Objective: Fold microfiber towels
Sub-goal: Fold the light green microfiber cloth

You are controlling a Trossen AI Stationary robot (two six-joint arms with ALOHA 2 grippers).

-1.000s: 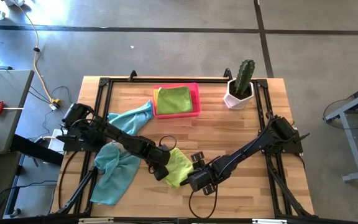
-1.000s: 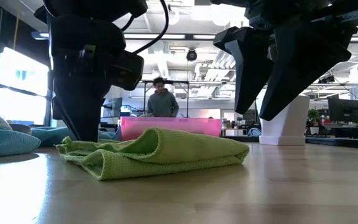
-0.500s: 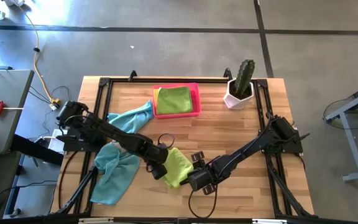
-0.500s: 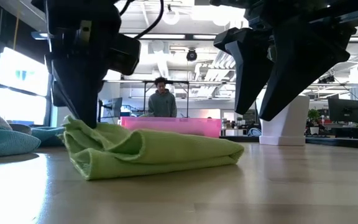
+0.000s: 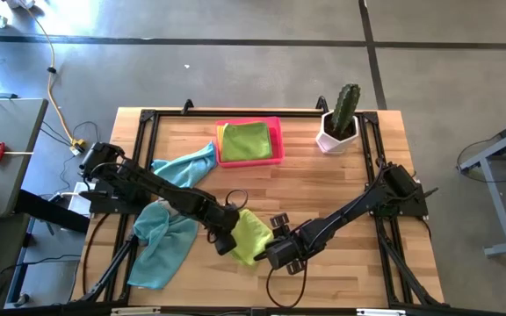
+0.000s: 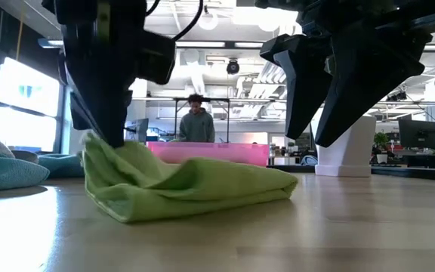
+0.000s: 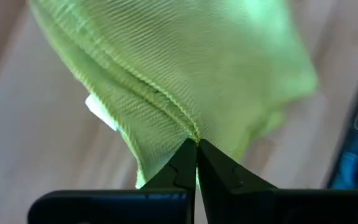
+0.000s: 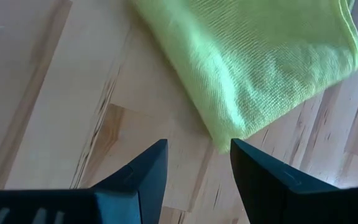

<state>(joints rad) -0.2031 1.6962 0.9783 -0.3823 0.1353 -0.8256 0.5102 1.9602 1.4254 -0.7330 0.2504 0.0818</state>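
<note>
Wooden counter (image 5: 323, 189) is carrying the lime green towel (image 5: 251, 233) near its front edge, where the left pincer (image 7: 196, 148) is pinching a hem to fold it while the right pincer (image 8: 197, 152) is waiting released beside its corner.

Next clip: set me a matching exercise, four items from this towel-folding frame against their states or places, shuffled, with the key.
Items
1. left gripper
2. right gripper
3. teal towels
4. pink tray

States
A. open, above the table by the lime towel's corner
B. holds a folded green towel
C. lying loose on the table's left side
D. shut on the lime towel's edge, lifting it

Pairs: 1-D, 2-A, 3-C, 4-B
</note>
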